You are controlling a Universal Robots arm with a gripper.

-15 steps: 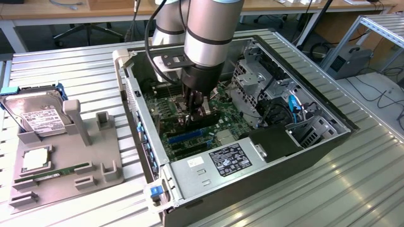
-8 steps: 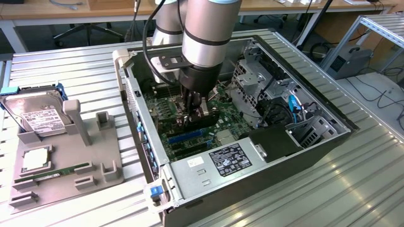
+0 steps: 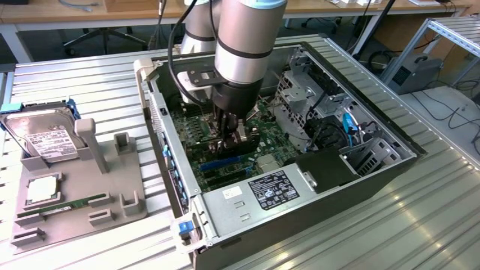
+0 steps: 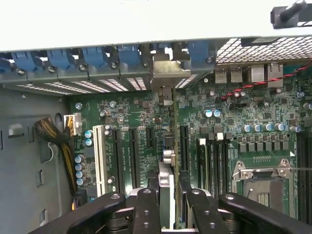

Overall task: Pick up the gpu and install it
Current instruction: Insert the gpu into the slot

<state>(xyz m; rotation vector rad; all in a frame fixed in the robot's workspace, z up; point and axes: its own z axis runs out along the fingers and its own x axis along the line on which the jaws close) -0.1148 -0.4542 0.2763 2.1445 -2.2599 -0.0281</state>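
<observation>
Gripper and gpu sit low inside the open computer case in the exterior view, half hidden by the arm; a hard drive stands on the grey holder outside. Wrist view: black fingers clamp the thin gpu edge-on over the green motherboard, its silvery bracket among blue slot clips.

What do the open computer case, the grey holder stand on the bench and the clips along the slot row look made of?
Open computer case: likely bare sheet steel, matte grey, folded edges. Grey holder stand: probably moulded or printed plastic, dull uniform grey. Slot-row clips: glossy blue plastic, apparently.
</observation>
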